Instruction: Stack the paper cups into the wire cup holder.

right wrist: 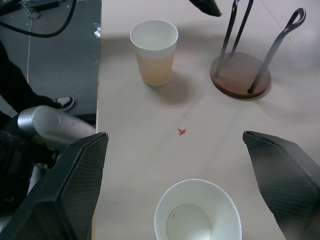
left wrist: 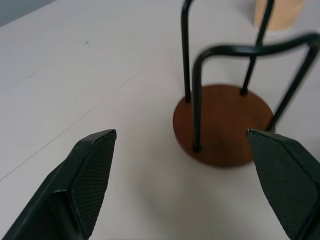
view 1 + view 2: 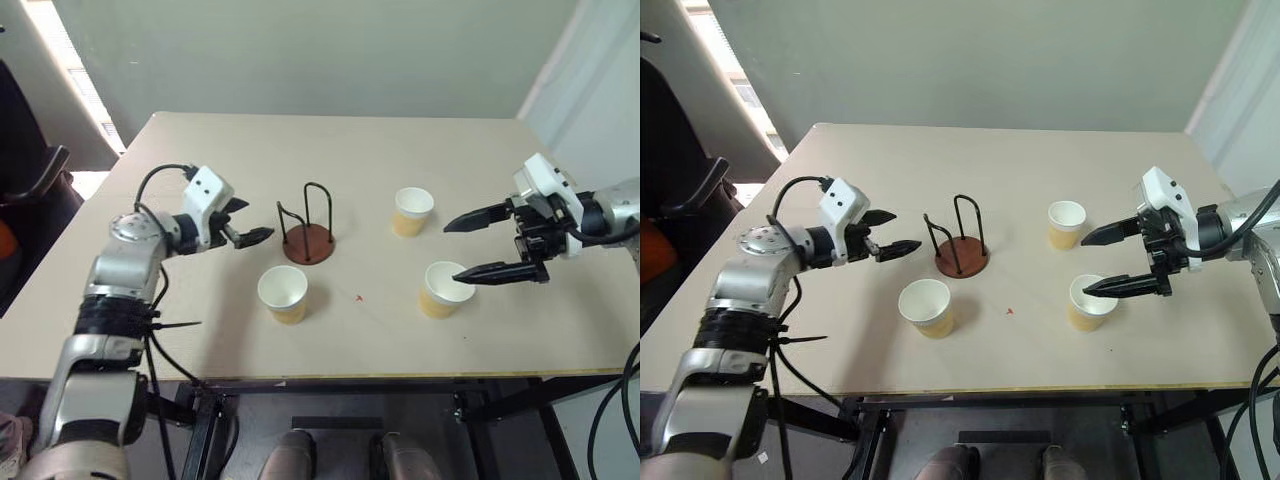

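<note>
Holder (image 3: 308,242) mid table, no cups in it; three cups (image 3: 283,293) around; left claw (image 3: 250,222) open beside holder; right claw (image 3: 470,246) open over right near cup (image 3: 443,289).

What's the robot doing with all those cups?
It is about to stack three paper cups into the wire cup holder, which is empty for now. The open right gripper hovers over the nearest right cup. The open left gripper moves beside the holder. Another cup stands in front of the holder, and the third cup farther back.
</note>
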`<state>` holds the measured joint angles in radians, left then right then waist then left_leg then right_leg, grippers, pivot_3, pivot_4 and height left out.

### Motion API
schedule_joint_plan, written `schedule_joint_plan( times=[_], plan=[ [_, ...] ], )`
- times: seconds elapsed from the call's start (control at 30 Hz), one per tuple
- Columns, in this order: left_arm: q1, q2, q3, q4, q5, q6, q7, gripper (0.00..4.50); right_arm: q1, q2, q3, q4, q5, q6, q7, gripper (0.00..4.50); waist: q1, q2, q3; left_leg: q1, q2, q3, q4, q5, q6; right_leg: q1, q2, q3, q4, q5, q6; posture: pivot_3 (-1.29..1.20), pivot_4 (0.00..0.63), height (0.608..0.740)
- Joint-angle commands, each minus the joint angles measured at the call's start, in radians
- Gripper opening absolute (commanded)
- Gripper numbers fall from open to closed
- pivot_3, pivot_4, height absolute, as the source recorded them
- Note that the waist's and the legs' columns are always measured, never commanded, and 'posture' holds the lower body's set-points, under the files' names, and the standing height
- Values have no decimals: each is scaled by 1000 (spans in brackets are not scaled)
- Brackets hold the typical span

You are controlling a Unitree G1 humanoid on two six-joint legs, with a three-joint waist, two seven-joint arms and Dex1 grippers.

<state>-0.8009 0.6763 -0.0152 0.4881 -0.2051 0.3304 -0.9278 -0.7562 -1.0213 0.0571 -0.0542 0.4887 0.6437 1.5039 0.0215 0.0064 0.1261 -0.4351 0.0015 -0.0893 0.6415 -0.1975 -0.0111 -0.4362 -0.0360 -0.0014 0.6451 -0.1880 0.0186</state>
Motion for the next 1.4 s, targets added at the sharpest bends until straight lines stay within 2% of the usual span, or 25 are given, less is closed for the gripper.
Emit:
schedule_joint_plan(
  times=[0.03,0.17,0.27,0.3,0.37,0.67,0.73,0.93,1.1,1.27,1.4],
  plan=[
    [-80,-46,-3,85,30,-53,24,4450,-1,-14,-46,-37,27,13,-17,4500,1,0,0,0,0,0,1,0,0,1,0,0,0,0,1,0,150,740],
    [-156,-111,-3,208,52,-97,47,4450,8,-19,-51,-56,31,26,-32,4500,4,0,0,0,-1,0,4,0,2,3,0,0,-1,1,2,0,150,740],
    [-215,-144,-4,328,100,-162,128,4450,14,-20,-61,-82,44,44,-45,4500,4,0,0,0,-1,0,6,0,3,4,0,1,-3,2,4,0,150,740],
    [-233,-153,2,361,107,-181,156,4290,18,-22,-64,-89,49,48,-50,4500,4,0,0,0,-1,1,6,0,3,4,-1,1,-3,2,5,0,150,740],
    [-259,-162,7,400,111,-203,164,3847,29,-28,-71,-98,52,53,-58,4500,4,0,0,0,-2,1,6,1,3,4,-1,1,-3,2,5,0,150,740],
    [-262,-143,-3,383,120,-210,95,570,47,-38,-86,-116,63,59,-76,4500,7,0,0,-1,-3,4,6,3,0,5,-1,3,-3,0,10,0,150,740],
    [-254,-137,-1,367,119,-196,76,87,48,-36,-84,-117,62,54,-78,4500,6,0,0,-1,-3,5,6,3,1,5,-1,3,-3,0,11,0,150,740],
    [-252,-135,15,276,88,-134,21,87,40,-33,-78,-106,54,40,-76,4500,7,0,0,-1,-3,6,6,4,2,5,-2,4,-3,-1,12,0,150,740],
    [-310,-182,34,132,27,24,31,87,36,-30,-74,-104,50,31,-76,4500,15,0,0,-2,-4,6,7,4,3,5,-3,4,-3,-1,13,0,150,740],
    [-290,-244,2,-109,-33,237,55,87,40,-32,-76,-114,55,34,-80,4500,16,0,0,-3,-5,9,8,4,5,6,-5,4,-5,-1,15,0,150,740],
    [-166,-249,-89,-387,-72,376,18,87,82,-55,-80,-156,63,42,-70,4500,15,0,0,-1,-5,11,10,4,5,8,-5,6,-4,-3,18,0,150,740]
  ],
)
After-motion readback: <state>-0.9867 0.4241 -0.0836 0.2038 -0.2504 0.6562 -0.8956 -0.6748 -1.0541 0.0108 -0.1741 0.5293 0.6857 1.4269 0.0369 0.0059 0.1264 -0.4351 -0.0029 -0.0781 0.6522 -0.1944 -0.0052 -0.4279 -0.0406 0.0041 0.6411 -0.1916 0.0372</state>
